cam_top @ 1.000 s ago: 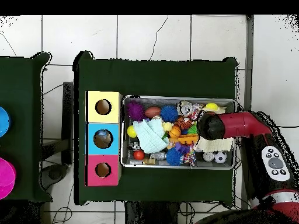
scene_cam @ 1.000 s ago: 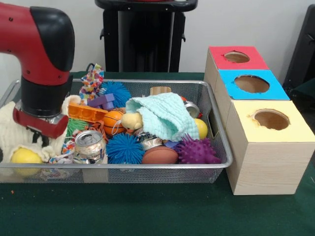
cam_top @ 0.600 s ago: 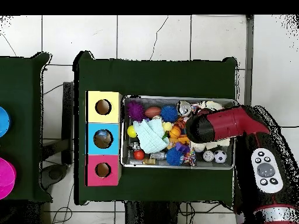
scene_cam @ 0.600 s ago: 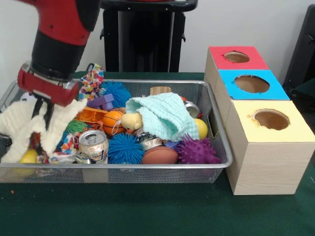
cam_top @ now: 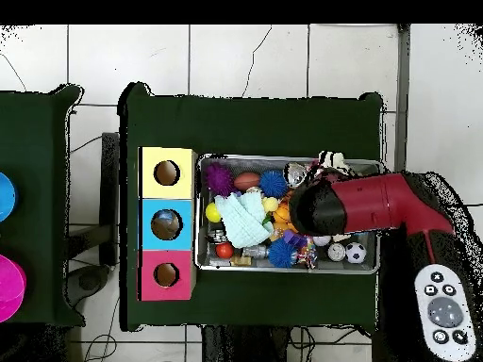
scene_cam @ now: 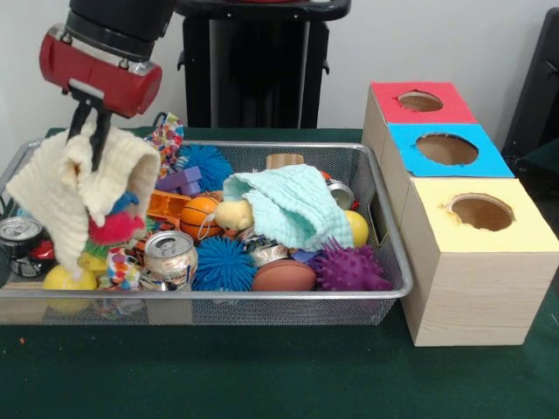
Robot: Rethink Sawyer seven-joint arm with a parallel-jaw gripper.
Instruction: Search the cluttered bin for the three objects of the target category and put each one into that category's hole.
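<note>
Front view: wire mesh bin [scene_cam: 288, 307] on green table [scene_cam: 262, 375], packed with clutter. Beside it, box row with a hole in each top: yellow box [scene_cam: 476, 262], blue box [scene_cam: 445, 150], red box [scene_cam: 419, 103]. Red arm [cam_top: 377, 203] reaches over the bin. Gripper [scene_cam: 90, 140] pinched on cream knit cloth [scene_cam: 65, 196], lifted above the bin's left end, hanging in folds. Mint cloth [scene_cam: 293, 205] lies mid-bin. Purple spiky ball [scene_cam: 349, 266], blue spiky ball [scene_cam: 223, 262], soda can [scene_cam: 170, 253] near front wall.

White tiled floor [cam_top: 245, 61], pale wall [scene_cam: 419, 39] behind.
</note>
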